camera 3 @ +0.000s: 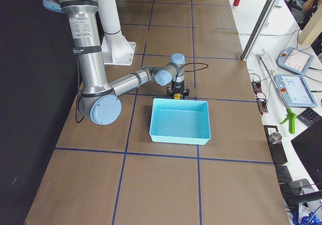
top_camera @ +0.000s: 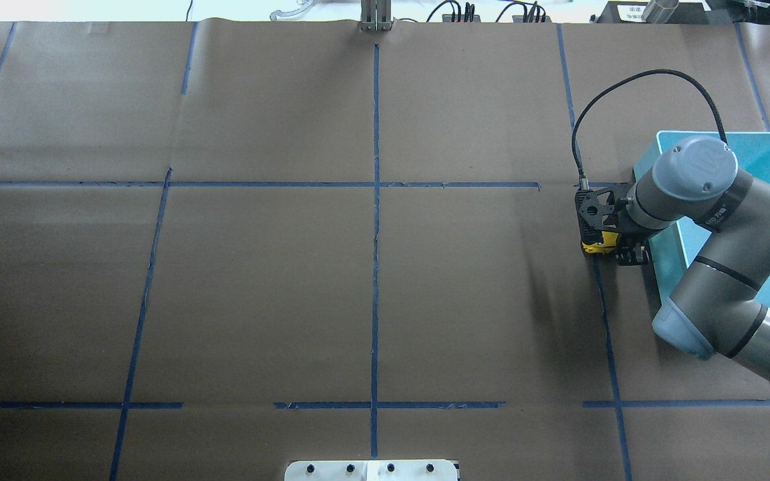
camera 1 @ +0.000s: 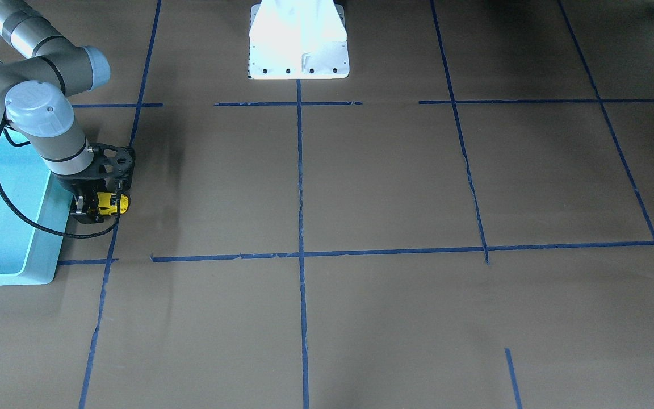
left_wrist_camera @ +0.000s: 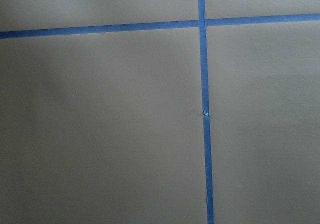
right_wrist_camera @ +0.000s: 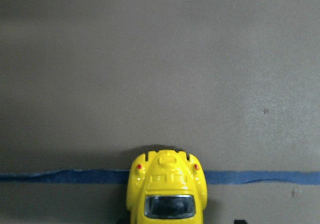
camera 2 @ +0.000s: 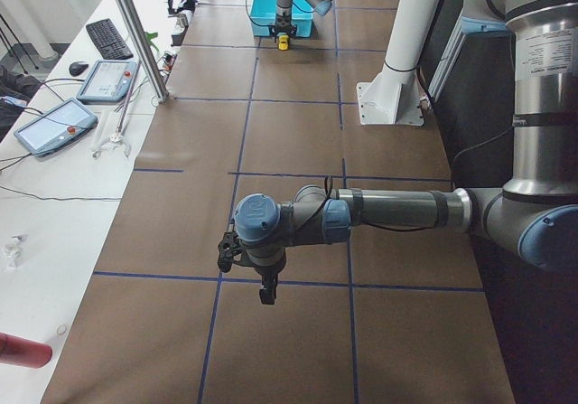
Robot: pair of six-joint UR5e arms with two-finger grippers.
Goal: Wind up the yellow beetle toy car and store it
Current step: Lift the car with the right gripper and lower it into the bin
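The yellow beetle toy car [camera 1: 112, 203] is between the fingers of my right gripper [camera 1: 99, 208], low at the table surface and just beside the light blue bin [camera 1: 9, 250]. In the overhead view the car [top_camera: 597, 245] sits on a blue tape line under the right gripper [top_camera: 611, 248]. The right wrist view shows the car's rounded end [right_wrist_camera: 167, 184] over the tape line. My left gripper [camera 2: 265, 288] shows only in the exterior left view, hanging over bare table far from the car; I cannot tell whether it is open or shut.
The bin [top_camera: 762, 157] stands at the table's right end with its wall [camera 3: 178, 134] next to the gripper; its inside looks empty. The robot's white base plate [camera 1: 298, 57] is at the table's middle edge. Blue tape lines grid the brown table.
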